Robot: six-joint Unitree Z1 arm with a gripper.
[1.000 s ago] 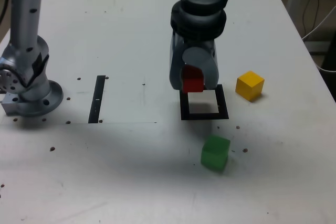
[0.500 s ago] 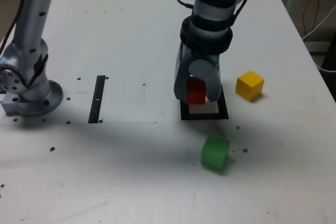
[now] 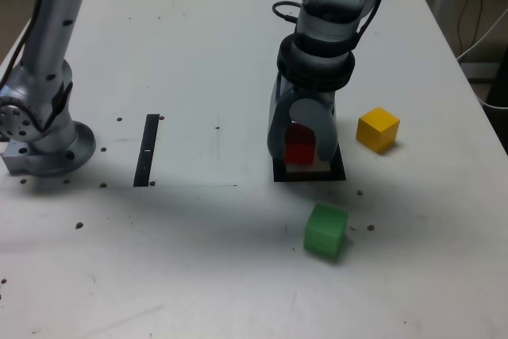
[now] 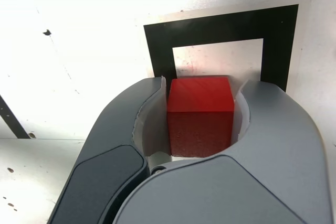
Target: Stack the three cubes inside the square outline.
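Since the earlier frames, the gripper (image 3: 302, 151) has descended with the red cube (image 3: 300, 147) toward the square outline (image 3: 336, 171) on the worktop (image 3: 198, 53). Its jaws pinch the red cube (image 4: 200, 116) on two opposite flat faces, low over the outline's white centre; contact with the surface cannot be confirmed. The cube appears rigid, light and matte, so slip is unlikely under a modest grip. The yellow cube (image 3: 377, 129) and green cube (image 3: 325, 230) lie outside the outline; grasp each across parallel faces, centred.
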